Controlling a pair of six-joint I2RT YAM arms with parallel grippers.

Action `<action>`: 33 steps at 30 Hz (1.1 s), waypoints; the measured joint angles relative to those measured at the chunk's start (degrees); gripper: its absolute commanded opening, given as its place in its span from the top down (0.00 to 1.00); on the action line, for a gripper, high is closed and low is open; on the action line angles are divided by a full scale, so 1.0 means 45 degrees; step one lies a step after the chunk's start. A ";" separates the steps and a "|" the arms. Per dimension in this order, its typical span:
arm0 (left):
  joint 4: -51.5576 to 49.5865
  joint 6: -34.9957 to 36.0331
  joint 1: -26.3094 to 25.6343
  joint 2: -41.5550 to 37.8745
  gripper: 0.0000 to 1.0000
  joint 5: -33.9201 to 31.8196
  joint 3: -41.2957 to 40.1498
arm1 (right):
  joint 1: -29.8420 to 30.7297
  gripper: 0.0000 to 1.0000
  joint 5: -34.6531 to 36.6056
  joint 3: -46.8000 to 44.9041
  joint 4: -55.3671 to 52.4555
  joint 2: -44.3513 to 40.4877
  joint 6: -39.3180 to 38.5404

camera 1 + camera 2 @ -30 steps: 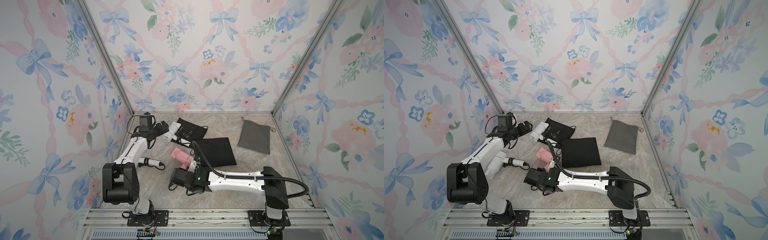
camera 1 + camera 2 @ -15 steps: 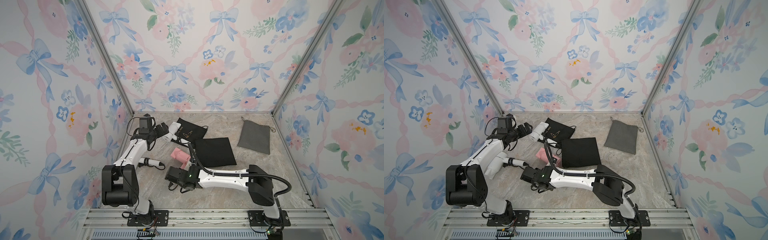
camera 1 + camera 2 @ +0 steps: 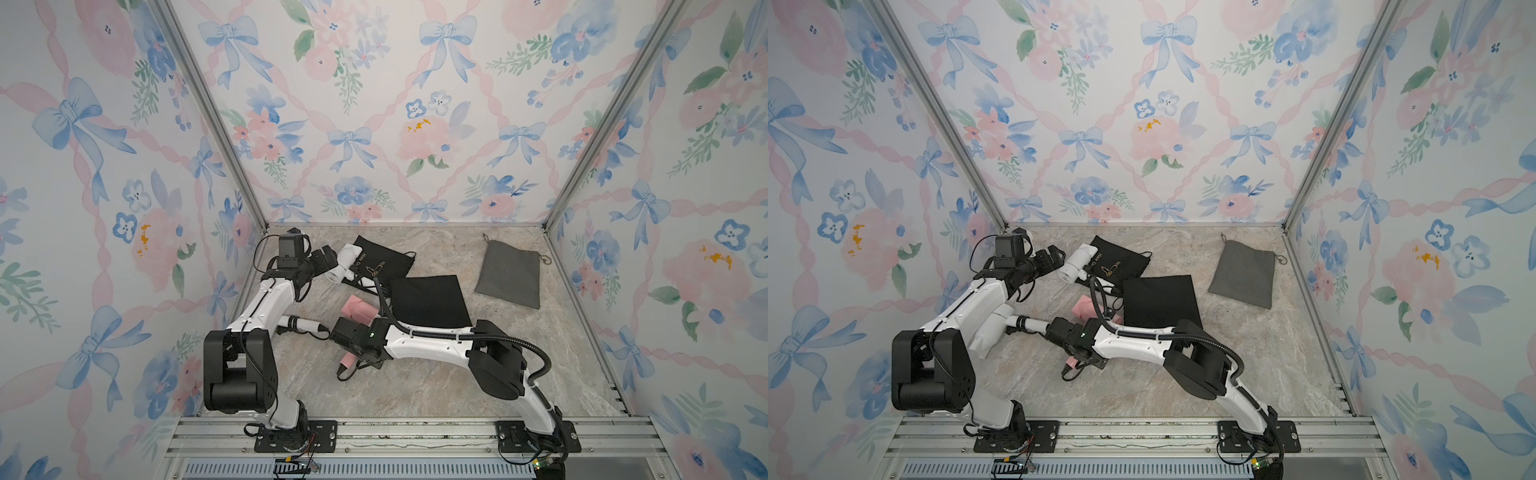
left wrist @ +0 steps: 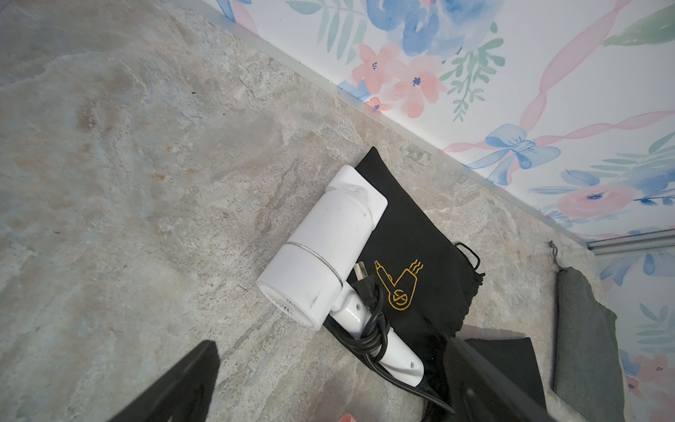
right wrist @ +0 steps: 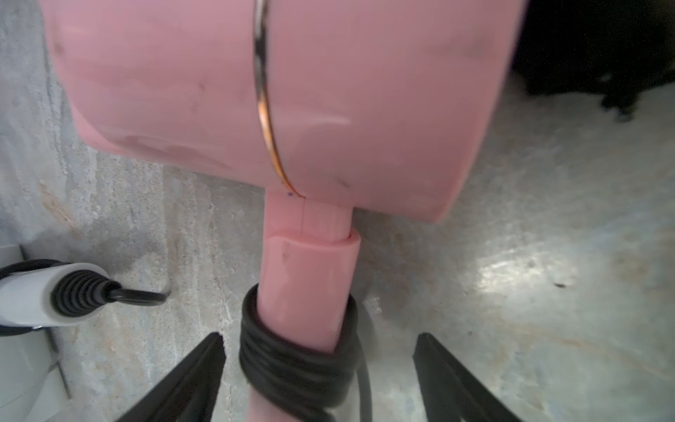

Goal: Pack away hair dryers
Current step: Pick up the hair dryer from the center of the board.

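A pink hair dryer (image 3: pixel 358 308) lies mid-floor, its cord-wrapped handle (image 5: pixel 303 292) running between the fingers of my right gripper (image 5: pixel 319 336). That gripper is open, with a gap on each side of the handle. In both top views the right wrist (image 3: pixel 357 338) covers that gripper. One white hair dryer (image 4: pixel 321 252) rests partly on a black logo pouch (image 4: pixel 420 255). My left gripper (image 4: pixel 333 343) hovers open just short of it, holding nothing. Another white hair dryer (image 3: pixel 1027 323) lies under the left arm, and its handle end (image 5: pixel 36 296) shows in the right wrist view.
A plain black pouch (image 3: pixel 428 301) lies flat beside the pink dryer. A grey drawstring pouch (image 3: pixel 509 274) sits at the back right near the wall. Floral walls enclose the marbled floor (image 3: pixel 415 386) on three sides, and a metal rail (image 3: pixel 395 432) runs along the front.
The right arm has swung and folded in, bringing its gripper down around the pink dryer's handle, and its jaws have narrowed a little. The left arm has hardly moved.
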 measured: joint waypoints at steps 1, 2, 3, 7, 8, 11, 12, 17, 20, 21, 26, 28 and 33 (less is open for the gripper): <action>0.0005 -0.0005 0.0005 0.0000 0.02 -0.0005 0.0000 | -0.0005 0.19 -0.0039 0.0058 0.0000 0.0087 -0.0005; 0.0019 -0.0005 0.0019 0.0000 0.02 -0.0005 0.0000 | -0.0005 0.21 -0.0044 0.0083 -0.0005 0.0180 0.0000; 0.0034 -0.0005 0.0029 0.0000 0.02 -0.0005 0.0000 | -0.0005 0.24 -0.0049 0.0087 -0.0010 0.0238 0.0000; 0.0034 -0.0005 0.0097 0.0005 0.02 0.0000 0.0000 | -0.0019 0.30 -0.0049 0.0141 -0.0005 0.0330 -0.0039; 0.0039 -0.0005 0.0097 0.0005 0.02 0.0005 0.0000 | -0.0024 0.31 -0.0044 0.0146 -0.0005 0.0330 -0.0068; 0.0039 -0.0005 0.0097 0.0005 0.02 0.0087 0.0000 | -0.0034 0.39 -0.0034 0.0131 0.0024 0.0330 -0.0160; 0.0039 -0.0005 0.0097 0.0005 0.02 0.0092 0.0000 | -0.0044 0.41 -0.0029 0.0131 0.0044 0.0330 -0.0214; 0.0039 -0.0005 0.0151 0.0005 0.02 0.0170 -0.0005 | -0.0068 0.51 0.0321 -0.0005 0.0151 0.0316 -0.0952; 0.0039 -0.0010 0.0170 0.0010 0.02 0.0194 -0.0005 | -0.0068 0.59 0.0811 -0.0753 0.0554 -0.0078 -0.1666; 0.0044 -0.0010 0.0170 0.0010 0.02 0.0223 -0.0005 | -0.0068 0.61 0.1069 -0.1180 0.0680 -0.0335 -0.1928; 0.0097 -0.0010 0.0170 0.0010 0.02 0.0427 -0.0005 | -0.0092 0.67 0.2108 -0.3181 0.1044 -0.1807 -0.3672; 0.0141 -0.0015 0.0170 0.0010 0.02 0.0529 -0.0005 | -0.0097 0.69 0.2424 -0.3779 0.1229 -0.2385 -0.4507; 0.0233 -0.0019 0.0165 0.0015 0.02 0.0753 -0.0063 | -0.0102 0.71 0.3045 -0.5183 0.2191 -0.3793 -0.7223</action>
